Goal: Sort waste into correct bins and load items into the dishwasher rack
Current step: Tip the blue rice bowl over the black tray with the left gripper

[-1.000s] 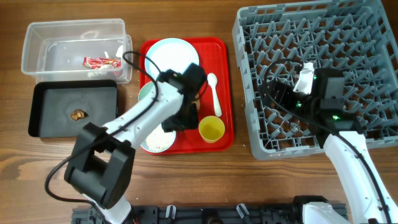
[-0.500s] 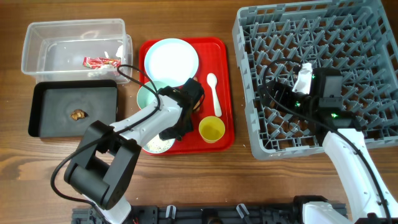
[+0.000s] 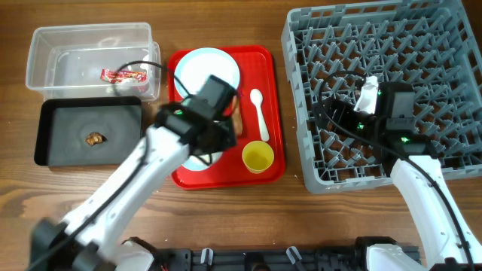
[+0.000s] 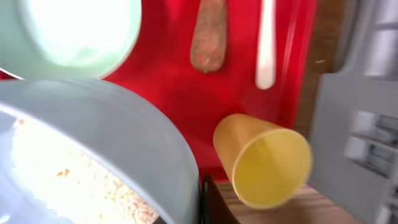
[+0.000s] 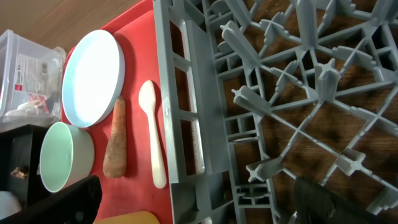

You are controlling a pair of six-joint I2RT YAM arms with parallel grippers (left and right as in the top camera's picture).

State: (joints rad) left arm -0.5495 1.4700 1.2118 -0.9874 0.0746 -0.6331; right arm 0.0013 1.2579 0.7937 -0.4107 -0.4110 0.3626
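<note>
The left fingers (image 4: 210, 205) gripped the rim of the light blue bowl (image 4: 124, 137) holding rice (image 4: 74, 180), lower left over the red tray (image 4: 168, 93). The right fingers (image 5: 323, 202) stood open above the rack (image 5: 280, 93).

Scraps and dishes beside the grey rack (image 3: 437, 53)
Rice (image 4: 74, 180) sits in the blue bowl (image 4: 124, 137); orange stick (image 5: 115, 146) lies between green bowl (image 5: 62, 155) and white spoon (image 5: 154, 134).

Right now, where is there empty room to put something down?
The table is bare between the black tray and the near edge. Most of that tray is free too, around its brown lump. The red tray is crowded: plate, spoon, cup.
</note>
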